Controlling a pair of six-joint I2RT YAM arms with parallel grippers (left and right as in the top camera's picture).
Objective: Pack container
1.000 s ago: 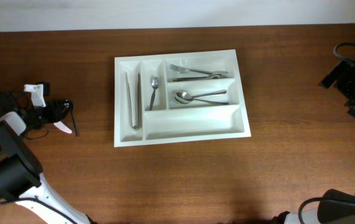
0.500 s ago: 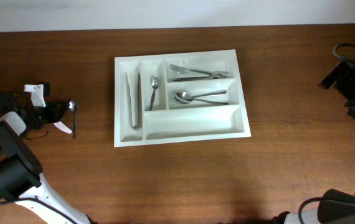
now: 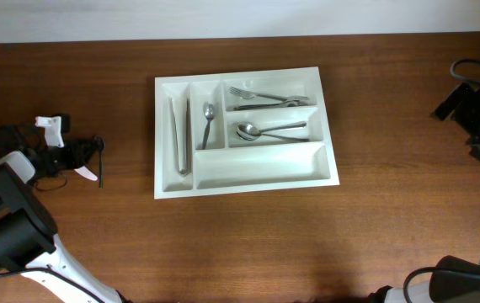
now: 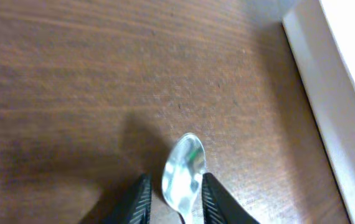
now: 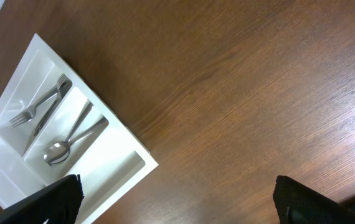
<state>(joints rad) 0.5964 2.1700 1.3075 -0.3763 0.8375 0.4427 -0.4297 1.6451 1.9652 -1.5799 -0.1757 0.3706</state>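
A mirror-polished metal spoon point(image 4: 185, 171) is pictured on a matt, grained wooden table point(image 3: 240, 244); the container point(image 3: 261, 166) is smooth white plastic.

Open worktop point(image 3: 122, 236) surrounds the container point(image 3: 160, 139) on all four sides: a bare strip separates its left wall from the left gripper point(image 4: 174, 186), where a spoon point(image 4: 184, 165) lies on the wood between the parted jaws. A wider bare stretch reaches the right gripper point(image 5: 177, 186), jaws spread wide. Inside, raised dividers point(image 3: 191, 126) and cutlery point(image 3: 261, 130) occupy four compartments, while the long front compartment point(image 3: 257, 168) shows bare floor
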